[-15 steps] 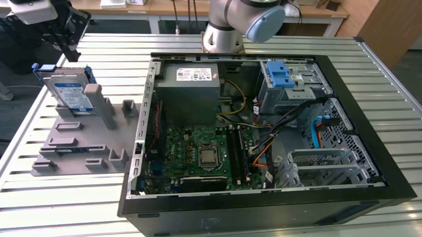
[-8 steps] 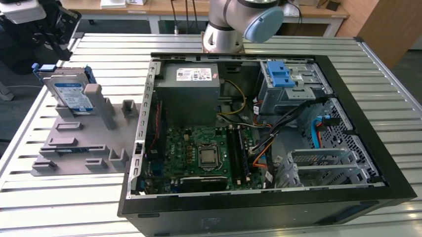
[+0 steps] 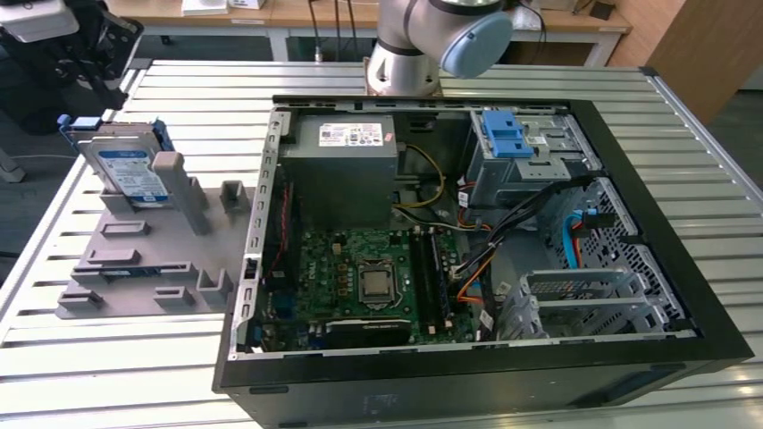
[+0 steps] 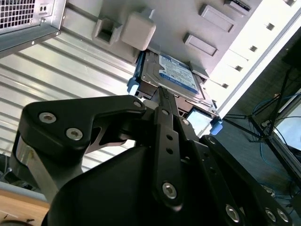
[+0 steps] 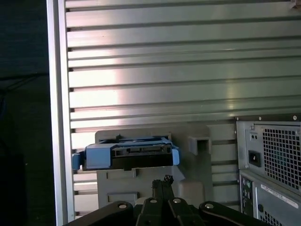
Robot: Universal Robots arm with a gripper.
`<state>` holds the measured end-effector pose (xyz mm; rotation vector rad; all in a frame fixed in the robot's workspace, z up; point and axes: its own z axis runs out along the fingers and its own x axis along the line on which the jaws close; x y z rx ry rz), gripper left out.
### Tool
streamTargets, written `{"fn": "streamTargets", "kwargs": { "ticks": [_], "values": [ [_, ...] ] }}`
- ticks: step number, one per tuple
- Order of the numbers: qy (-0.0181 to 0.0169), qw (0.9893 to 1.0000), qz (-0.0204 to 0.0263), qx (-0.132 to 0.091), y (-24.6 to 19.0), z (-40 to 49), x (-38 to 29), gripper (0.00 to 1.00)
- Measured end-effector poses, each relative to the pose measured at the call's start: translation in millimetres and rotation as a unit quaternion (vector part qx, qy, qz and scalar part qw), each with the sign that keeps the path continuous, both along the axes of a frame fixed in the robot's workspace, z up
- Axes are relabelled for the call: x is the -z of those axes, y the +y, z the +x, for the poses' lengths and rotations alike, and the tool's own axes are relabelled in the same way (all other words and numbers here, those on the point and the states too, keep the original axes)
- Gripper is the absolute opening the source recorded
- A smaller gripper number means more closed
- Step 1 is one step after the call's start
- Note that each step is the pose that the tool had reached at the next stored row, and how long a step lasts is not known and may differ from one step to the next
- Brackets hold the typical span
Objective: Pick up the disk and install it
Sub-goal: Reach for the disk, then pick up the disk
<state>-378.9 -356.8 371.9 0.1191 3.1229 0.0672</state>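
Fingers (image 5: 157, 184) of my gripper (image 5: 162, 181) sat pressed together, holding nothing. Disk (image 5: 127, 155) lay straight ahead of the tips, apart, not touched. It stood on edge in a grey holder (image 3: 143, 259), probably so its upper edge was free to pinch. Holder sat on the slatted table (image 3: 120, 375), beside the open computer case (image 3: 477, 223), on the exterior view's left.

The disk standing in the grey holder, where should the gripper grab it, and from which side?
Probably the free upper end of the disk, pinched across its two flat faces, coming down from above. It stands on edge in the grey holder, whose posts block its lower part, and the blue carrier frames the narrow sides.
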Motion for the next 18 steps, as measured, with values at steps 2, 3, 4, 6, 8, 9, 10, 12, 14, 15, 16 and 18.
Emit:
{"fn": "streamTargets", "kwargs": {
  "ticks": [2, 3, 4, 6, 8, 9, 10, 12, 14, 15, 16, 18],
  "values": [
    [0.0001, 1.0, 0.0, 0.0, 1.1, -5.5, 0.2, 0.11],
    [0.0001, 1.0, 0.0, 0.0, 2.1, -9.5, 0.4, 0.11],
    [0.0001, 1.0, 0.0, 0.0, 3.8, -14.0, 0.8, 0.11],
    [0.001, 1.0, 0.0, 0.0, 13.3, -42.2, 3.6, 0.11],
    [0.0015, 1.0, 0.0, 0.0, 13.9, -46.6, 3.9, 0.11],
    [0.0016, 1.0, 0.0, 0.0, 13.9, -46.6, 3.9, 0.11],
    [0.0016, 1.0, 0.0, 0.0, 13.9, -46.7, 3.9, 0.11],
    [0.0016, 1.0, 0.0, 0.0, 14.0, -48.8, 4.4, 0.11],
    [0.0016, 1.0, 0.0, 0.0, 14.0, -49.0, 4.4, 0.11],
    [0.0016, 1.0, 0.0, 0.0, 14.0, -49.1, 4.4, 0.11],
    [0.0016, 1.0, 0.0, 0.0, 14.0, -49.2, 4.4, 0.11],
    [0.0016, 1.0, 0.0, 0.0, 14.0, -49.4, 4.5, 0.11]
  ]
}}
